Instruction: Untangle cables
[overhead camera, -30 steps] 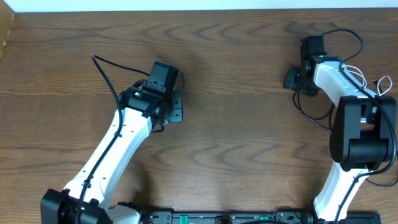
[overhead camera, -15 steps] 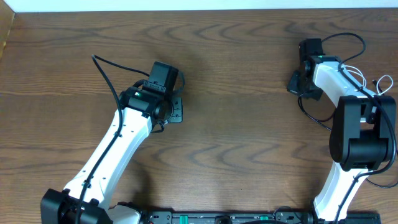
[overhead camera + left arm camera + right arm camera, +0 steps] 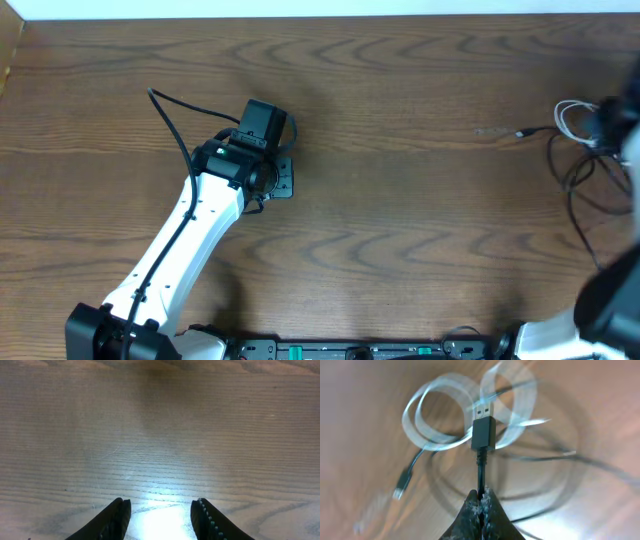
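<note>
The cables lie tangled at the table's right edge: a white cable (image 3: pixel 567 113) in a small loop and a black cable (image 3: pixel 583 196) in wider loops, with one small plug end (image 3: pixel 522 131) pointing left. In the right wrist view my right gripper (image 3: pixel 481 493) is shut on the black cable just behind its USB plug (image 3: pixel 483 428), above the blurred white cable (image 3: pixel 436 416) coils. The right arm (image 3: pixel 615 118) is a blur in the overhead view. My left gripper (image 3: pixel 160 503) stands open over bare wood, far from the cables, with nothing between its fingers.
The left arm (image 3: pixel 205 215) stretches diagonally across the left half of the table, its thick black wire (image 3: pixel 168 115) arching out behind it. A second small connector (image 3: pixel 402 484) lies blurred on the wood left of the right gripper. The arm bases sit at the front edge.
My right gripper has shut on the black cable and swung fast to the right edge, pulling the cables with it. The left arm has stayed still.
</note>
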Available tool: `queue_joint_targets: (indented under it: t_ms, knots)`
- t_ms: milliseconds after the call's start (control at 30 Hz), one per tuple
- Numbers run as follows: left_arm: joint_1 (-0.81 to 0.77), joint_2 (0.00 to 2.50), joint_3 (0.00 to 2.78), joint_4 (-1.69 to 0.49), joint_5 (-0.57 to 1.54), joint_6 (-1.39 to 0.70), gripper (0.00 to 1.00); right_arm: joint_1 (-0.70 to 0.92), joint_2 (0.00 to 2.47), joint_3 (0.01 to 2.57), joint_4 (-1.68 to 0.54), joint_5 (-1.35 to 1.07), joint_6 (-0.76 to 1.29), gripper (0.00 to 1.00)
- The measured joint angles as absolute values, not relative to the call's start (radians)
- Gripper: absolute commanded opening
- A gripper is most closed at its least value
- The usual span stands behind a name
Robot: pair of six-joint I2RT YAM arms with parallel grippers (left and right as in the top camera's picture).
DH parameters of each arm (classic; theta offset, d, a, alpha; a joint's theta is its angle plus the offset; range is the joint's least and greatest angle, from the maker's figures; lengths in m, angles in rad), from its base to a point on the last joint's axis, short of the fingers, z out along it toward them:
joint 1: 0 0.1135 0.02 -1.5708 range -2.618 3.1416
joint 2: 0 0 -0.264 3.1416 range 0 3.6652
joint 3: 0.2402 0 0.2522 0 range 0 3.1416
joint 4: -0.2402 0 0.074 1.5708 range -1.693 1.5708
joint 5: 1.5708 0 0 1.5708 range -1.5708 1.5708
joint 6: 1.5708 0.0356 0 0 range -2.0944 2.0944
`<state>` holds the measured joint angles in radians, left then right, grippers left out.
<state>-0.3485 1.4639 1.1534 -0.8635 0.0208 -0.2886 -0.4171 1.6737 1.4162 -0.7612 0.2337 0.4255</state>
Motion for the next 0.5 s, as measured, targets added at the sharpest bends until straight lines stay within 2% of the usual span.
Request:
queue_joint_targets:
  t_ms: [100,133,167,233,267,333,500]
  knots:
    - [-0.348,1.464,1.153,-0.863,0.021,-0.289,0.45,-0.522,1.614,1.426,-0.761,0.215,0.424,0.03]
    - [-0.348,1.464,1.153,-0.862,0.021,-0.289,0.45,-0.548,1.612,1.426,-0.764,0.2,0.424,0.13]
    - [-0.348,1.464,1.153,-0.86,0.021,-0.289,0.45,-0.564,1.613,1.426,-0.768,0.186,0.424,0.43]
    - [-0.348,1.464,1.153,-0.858,0.021,-0.292,0.45,-0.586,1.628,1.425,-0.773,0.144,0.42,0.72]
    - [-0.348,1.464,1.153,-0.858,0.021,-0.294,0.45,-0.589,1.631,1.425,-0.774,0.128,0.419,0.82]
    - [-0.348,1.464,1.153,-0.858,0.021,-0.297,0.45,-0.588,1.639,1.425,-0.773,0.098,0.417,0.87]
    - [-0.348,1.464,1.153,-0.857,0.021,-0.307,0.46,-0.581,1.645,1.425,-0.775,0.022,0.408,0.91]
